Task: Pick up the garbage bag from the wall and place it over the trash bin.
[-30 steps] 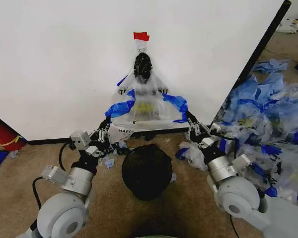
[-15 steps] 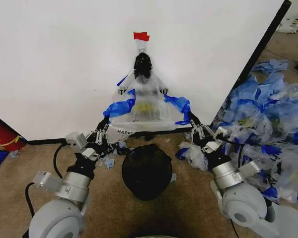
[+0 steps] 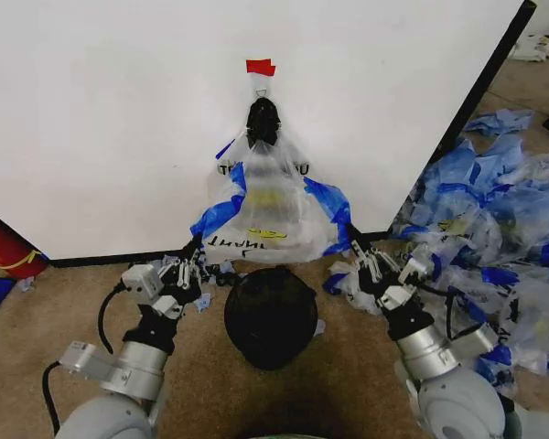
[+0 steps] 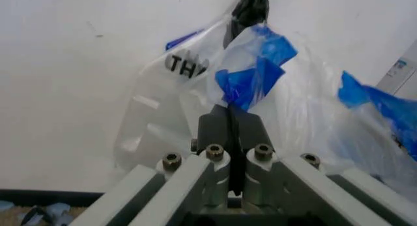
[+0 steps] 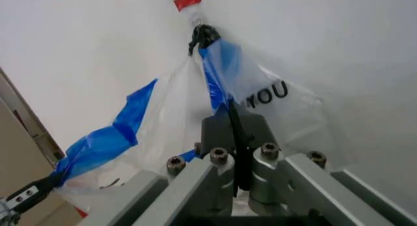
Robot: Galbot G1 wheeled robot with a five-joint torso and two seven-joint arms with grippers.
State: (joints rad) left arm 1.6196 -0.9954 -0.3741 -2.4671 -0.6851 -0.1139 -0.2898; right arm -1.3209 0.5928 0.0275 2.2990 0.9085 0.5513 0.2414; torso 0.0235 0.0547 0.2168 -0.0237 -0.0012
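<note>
Head view: both grippers clenched on the garbage bag [image 3: 270,206] hanging on the wall [image 3: 119,119].
The left gripper [image 3: 191,251] pinches its lower left blue-taped corner, the right gripper [image 3: 350,245] its lower right; the bag hangs from a black knot [image 3: 263,121] above the trash bin [image 3: 270,315] on the carpet [image 3: 55,302].

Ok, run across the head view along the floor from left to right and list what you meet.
Red object at the wall's foot → left gripper pinching the garbage bag → trash bin → right gripper on the bag's other edge → heap of clear-and-blue bags.
</note>
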